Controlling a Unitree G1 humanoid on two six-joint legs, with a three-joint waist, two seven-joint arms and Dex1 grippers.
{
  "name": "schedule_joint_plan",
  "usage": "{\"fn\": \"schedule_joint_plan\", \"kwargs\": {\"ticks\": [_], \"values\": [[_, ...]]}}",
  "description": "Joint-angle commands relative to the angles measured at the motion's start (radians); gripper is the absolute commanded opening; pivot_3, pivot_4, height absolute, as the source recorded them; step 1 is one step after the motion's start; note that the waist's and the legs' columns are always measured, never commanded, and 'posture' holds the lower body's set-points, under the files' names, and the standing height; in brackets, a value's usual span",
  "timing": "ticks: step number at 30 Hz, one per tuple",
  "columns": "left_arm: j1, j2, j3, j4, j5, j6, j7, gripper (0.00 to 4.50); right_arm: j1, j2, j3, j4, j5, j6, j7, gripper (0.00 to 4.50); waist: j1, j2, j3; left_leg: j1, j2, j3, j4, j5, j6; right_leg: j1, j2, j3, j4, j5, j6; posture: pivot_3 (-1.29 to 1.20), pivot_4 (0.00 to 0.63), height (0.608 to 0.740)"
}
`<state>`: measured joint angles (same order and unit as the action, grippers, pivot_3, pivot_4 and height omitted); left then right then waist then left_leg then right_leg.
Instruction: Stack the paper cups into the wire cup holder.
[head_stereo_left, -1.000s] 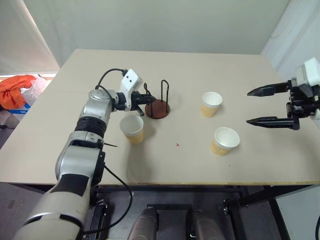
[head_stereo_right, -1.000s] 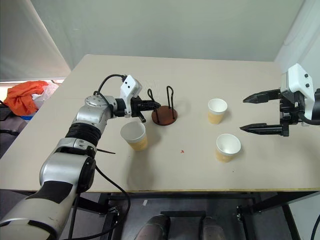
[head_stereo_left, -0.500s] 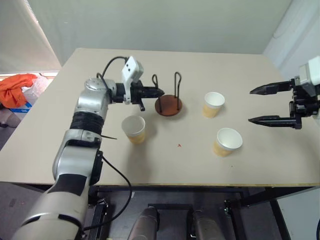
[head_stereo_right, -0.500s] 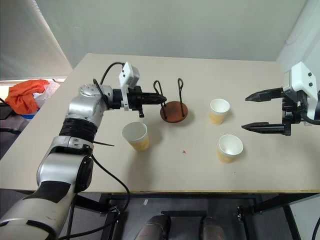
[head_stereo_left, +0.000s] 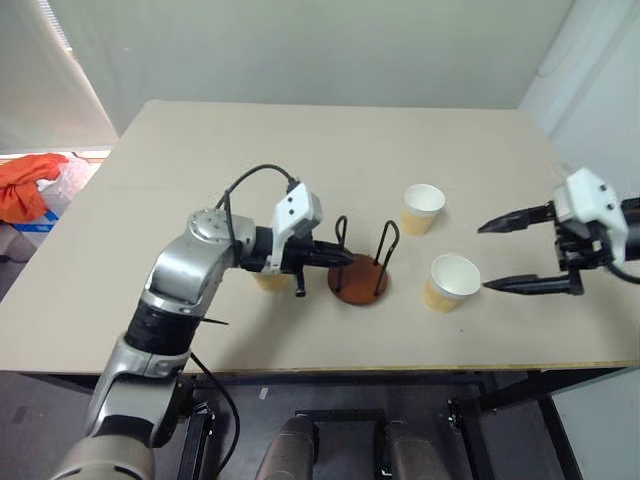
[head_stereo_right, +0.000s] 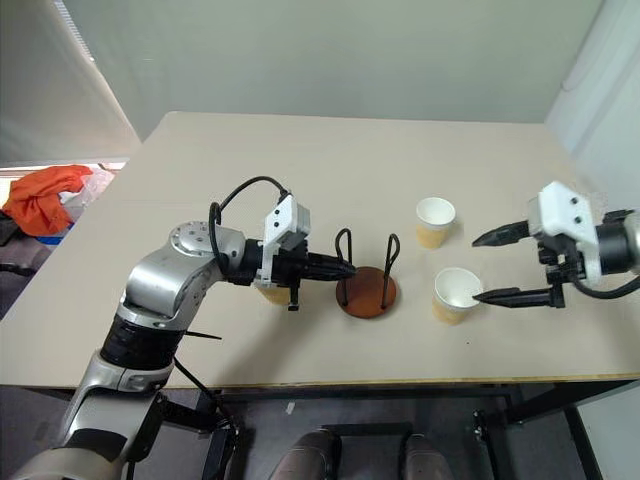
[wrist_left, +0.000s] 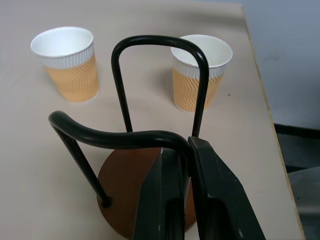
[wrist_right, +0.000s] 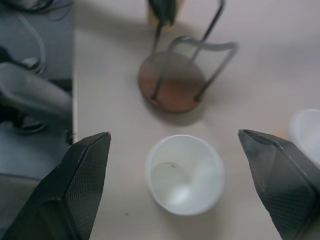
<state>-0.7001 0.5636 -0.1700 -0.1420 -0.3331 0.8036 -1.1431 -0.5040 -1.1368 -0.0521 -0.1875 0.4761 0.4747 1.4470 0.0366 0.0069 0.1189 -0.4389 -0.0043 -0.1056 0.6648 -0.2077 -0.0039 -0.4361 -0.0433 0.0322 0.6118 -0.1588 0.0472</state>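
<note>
Gripping wire cup holder: left fingers; right fingers spread beside paper cup.

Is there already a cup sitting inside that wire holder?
No: the wire cup holder has only its bare brown base between the loops, and the paper cups stand apart from it on the table.

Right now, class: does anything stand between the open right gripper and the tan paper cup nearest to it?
Nothing visible does. The right gripper hangs open beside the nearest tan paper cup, with bare beige table between them.
</note>
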Motion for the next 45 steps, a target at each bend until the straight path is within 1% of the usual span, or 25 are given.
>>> {"fn": "schedule_joint_plan", "kwargs": {"ticks": [1,8,12,14,15,17,21,22,24,28,31,34,37,39,42,45], "values": [[0.007,-0.001,0.005,-0.065,-0.046,0.056,0.035,0.04,-0.042,0.013,0.024,-0.017,-0.021,-0.013,-0.016,4.36,-0.001,0.0,0.0,0.001,0.0,0.0,0.0,0.0,0.0,0.001,0.0,0.0,0.0,0.001,-0.001,0.0,0.15,0.74],[0.057,0.031,-0.055,-0.035,-0.008,0.013,0.068,0.04,-0.084,0.024,0.058,0.02,-0.053,-0.031,-0.007,4.36,-0.003,0.0,0.0,0.004,0.0,-0.001,0.0,0.001,-0.001,0.004,0.0,0.001,-0.001,0.003,-0.004,0.0,0.15,0.74],[0.059,0.046,-0.07,-0.003,-0.001,0.01,0.078,1.13,-0.091,0.025,0.073,0.032,-0.072,-0.041,-0.01,4.36,-0.004,0.0,0.0,0.004,0.0,-0.001,0.0,0.001,-0.001,0.004,0.0,0.001,-0.001,0.003,-0.004,0.0,0.15,0.74],[0.061,0.059,-0.077,-0.011,-0.006,0.003,0.069,1.89,-0.093,0.028,0.077,0.036,-0.08,-0.045,-0.009,4.36,-0.005,0.0,0.0,0.004,0.0,-0.001,-0.001,0.0,-0.002,0.003,0.0,0.001,-0.001,0.003,-0.004,0.0,0.15,0.74],[0.064,0.072,-0.081,-0.021,-0.008,-0.006,0.057,2.19,-0.095,0.029,0.079,0.037,-0.084,-0.046,-0.009,4.36,-0.004,0.0,0.0,0.003,0.0,-0.001,-0.001,0.0,-0.002,0.003,0.0,0.001,-0.002,0.002,-0.004,0.0,0.15,0.74],[0.067,0.103,-0.082,-0.039,-0.007,-0.027,0.035,2.93,-0.101,0.034,0.086,0.047,-0.096,-0.052,-0.008,4.36,-0.005,0.0,0.0,0.003,0.0,-0.001,-0.002,-0.001,-0.003,0.002,0.0,0.001,-0.002,0.002,-0.003,0.0,0.15,0.74],[0.05,0.158,-0.049,-0.07,-0.021,-0.06,0.01,4.28,-0.107,0.044,0.131,0.089,-0.165,-0.101,-0.016,4.36,-0.004,0.0,0.0,0.003,0.001,-0.001,-0.003,-0.003,-0.004,0.001,0.001,0.001,-0.002,0.0,-0.003,0.0,0.15,0.74],[0.039,0.172,-0.039,-0.082,-0.026,-0.061,0.006,4.49,-0.106,0.047,0.142,0.097,-0.179,-0.115,-0.013,4.36,-0.004,0.0,0.0,0.003,0.001,-0.001,-0.003,-0.003,-0.004,0.001,0.001,0.001,-0.002,0.0,-0.003,0.0,0.15,0.74],[0.018,0.23,-0.019,-0.12,-0.038,-0.08,-0.04,4.49,-0.11,0.055,0.158,0.102,-0.188,-0.132,0.003,4.36,-0.004,0.0,0.0,0.003,0.001,-0.001,-0.003,-0.004,-0.004,0.001,0.001,0.001,-0.002,0.0,-0.004,0.0,0.15,0.74],[-0.017,0.322,0.068,-0.168,-0.113,-0.079,-0.105,4.49,-0.118,0.061,0.185,0.115,-0.214,-0.168,0.031,4.36,-0.006,0.0,0.0,0.002,0.001,-0.001,-0.004,-0.005,-0.004,-0.001,0.001,0.001,-0.002,-0.001,-0.005,0.0,0.15,0.74],[0.035,0.409,0.183,-0.215,-0.215,-0.076,-0.195,4.49,-0.11,0.078,0.209,0.113,-0.238,-0.185,0.029,4.36,-0.01,0.0,0.0,0.002,0.001,-0.001,-0.006,-0.005,-0.004,-0.002,0.001,0.001,-0.002,-0.002,-0.007,0.0,0.15,0.74],[0.096,0.473,0.298,-0.24,-0.289,-0.069,-0.227,4.49,-0.089,0.095,0.23,0.085,-0.241,-0.18,0.033,4.36,-0.014,0.0,0.0,0.003,0.002,0.0,-0.009,-0.005,-0.005,-0.003,0.001,0.001,-0.002,-0.004,-0.009,0.0,0.15,0.74],[0.106,0.505,0.347,-0.259,-0.318,-0.075,-0.212,4.49,-0.066,0.106,0.262,0.072,-0.273,-0.189,0.029,4.36,-0.014,0.0,0.0,0.003,0.002,0.0,-0.013,-0.005,-0.006,-0.005,0.001,0.0,-0.001,-0.005,-0.01,0.0,0.15,0.74],[0.089,0.522,0.386,-0.251,-0.353,-0.057,-0.199,4.49,-0.072,0.131,0.296,0.107,-0.333,-0.212,-0.01,4.36,-0.012,0.0,0.0,0.003,0.003,-0.001,-0.014,-0.004,-0.007,-0.006,0.001,0.0,-0.001,-0.006,-0.01,0.0,0.15,0.74],[0.105,0.551,0.42,-0.229,-0.377,-0.056,-0.204,4.5,-0.084,0.157,0.309,0.151,-0.373,-0.236,-0.032,3.81,-0.016,0.0,0.0,0.003,0.003,-0.001,-0.014,-0.004,-0.007,-0.006,0.001,0.0,-0.001,-0.005,-0.011,0.0,0.15,0.74],[0.155,0.579,0.454,-0.224,-0.384,-0.067,-0.214,4.5,-0.09,0.161,0.309,0.169,-0.384,-0.255,-0.018,2.79,-0.018,0.001,0.0,0.003,0.003,-0.001,-0.016,-0.004,-0.007,-0.007,0.001,0.0,0.0,-0.005,-0.011,0.0,0.15,0.74]]}}
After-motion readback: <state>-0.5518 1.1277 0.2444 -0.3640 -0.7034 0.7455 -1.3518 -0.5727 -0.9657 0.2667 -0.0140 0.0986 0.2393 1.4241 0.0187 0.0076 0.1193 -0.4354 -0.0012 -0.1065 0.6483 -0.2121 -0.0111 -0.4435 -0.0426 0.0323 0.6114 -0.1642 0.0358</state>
